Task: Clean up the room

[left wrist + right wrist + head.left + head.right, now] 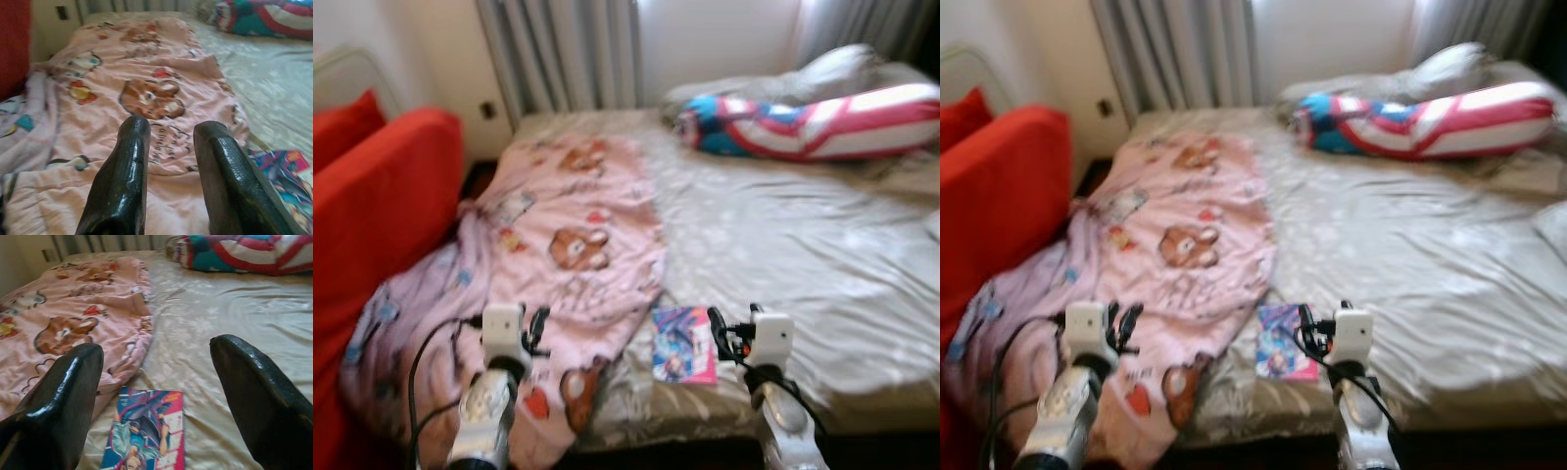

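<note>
Fingers of the right end effector (156,382) stand wide apart and hold nothing; it hovers over the near edge of the bed (803,245), just above and beside the comic book (683,345). In the right wrist view the comic book lies flat on the beige sheet between the two black fingers (58,396), not touching either of them.

To the comic book's left, the left end effector (168,171) hangs over the pink blanket (558,245) with its fingers parted by a narrow gap, empty as well. Its fingertips point along the blanket toward a brown bear print, and the corner of the comic book shows just beside its one finger in the left wrist view.

The pink blanket, printed with bears and small cartoon figures, lies just left of the comic book, covers the left part of the bed and spills over the bed's near left corner toward the floor. Farther left of the comic book, beyond the blanket, stands a red sofa (382,206) against the bed's side. Well beyond the comic book, at the far end of the bed, lies a long pillow (813,122) in blue, red and white, with a grey pillow (832,69) behind it. Grey curtains (563,54) hang at the wall behind the bed.
</note>
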### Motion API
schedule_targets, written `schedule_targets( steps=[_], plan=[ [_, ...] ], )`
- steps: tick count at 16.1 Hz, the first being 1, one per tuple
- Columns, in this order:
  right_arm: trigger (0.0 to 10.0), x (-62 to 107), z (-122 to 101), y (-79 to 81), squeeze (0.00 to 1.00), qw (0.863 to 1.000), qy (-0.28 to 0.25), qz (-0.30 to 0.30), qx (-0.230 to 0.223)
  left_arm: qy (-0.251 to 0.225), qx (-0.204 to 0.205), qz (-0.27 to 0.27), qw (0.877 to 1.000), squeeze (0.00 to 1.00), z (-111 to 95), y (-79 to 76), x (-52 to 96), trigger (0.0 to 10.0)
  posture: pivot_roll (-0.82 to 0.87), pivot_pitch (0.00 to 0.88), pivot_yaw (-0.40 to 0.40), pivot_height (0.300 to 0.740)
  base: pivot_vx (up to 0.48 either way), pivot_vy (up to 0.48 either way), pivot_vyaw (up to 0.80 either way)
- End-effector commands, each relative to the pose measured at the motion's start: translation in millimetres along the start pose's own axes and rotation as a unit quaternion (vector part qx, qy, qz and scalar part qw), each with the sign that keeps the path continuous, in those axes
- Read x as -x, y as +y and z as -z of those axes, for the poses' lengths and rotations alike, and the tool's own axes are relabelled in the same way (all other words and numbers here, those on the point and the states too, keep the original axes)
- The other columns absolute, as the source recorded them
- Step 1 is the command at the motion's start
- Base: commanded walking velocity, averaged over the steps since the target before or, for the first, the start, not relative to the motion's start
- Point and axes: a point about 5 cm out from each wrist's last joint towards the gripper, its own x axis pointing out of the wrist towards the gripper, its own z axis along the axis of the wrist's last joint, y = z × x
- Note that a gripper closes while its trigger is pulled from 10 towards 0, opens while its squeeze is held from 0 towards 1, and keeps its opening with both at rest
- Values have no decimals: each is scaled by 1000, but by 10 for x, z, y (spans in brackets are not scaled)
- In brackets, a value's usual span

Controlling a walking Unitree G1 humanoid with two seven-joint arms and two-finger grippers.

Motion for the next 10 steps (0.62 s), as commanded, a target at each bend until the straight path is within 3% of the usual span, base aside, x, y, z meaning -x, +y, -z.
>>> schedule_targets(
  steps=[1,6,10],
  plan=[
    [10000,-5,-1,46,0,1000,0,-9,3,3,0,-6,1000,0,-4,52,11,10000,-30,0,50,740,285,0,800],
    [10000,10,40,23,0,1000,11,-5,-17,-2,-4,4,1000,0,-44,15,-8,10000,-30,0,58,740,344,0,0],
    [10000,17,39,41,0,1000,10,-17,-5,-5,-4,9,1000,0,-54,-6,-8,10000,-33,0,60,740,192,0,0]
  ],
)
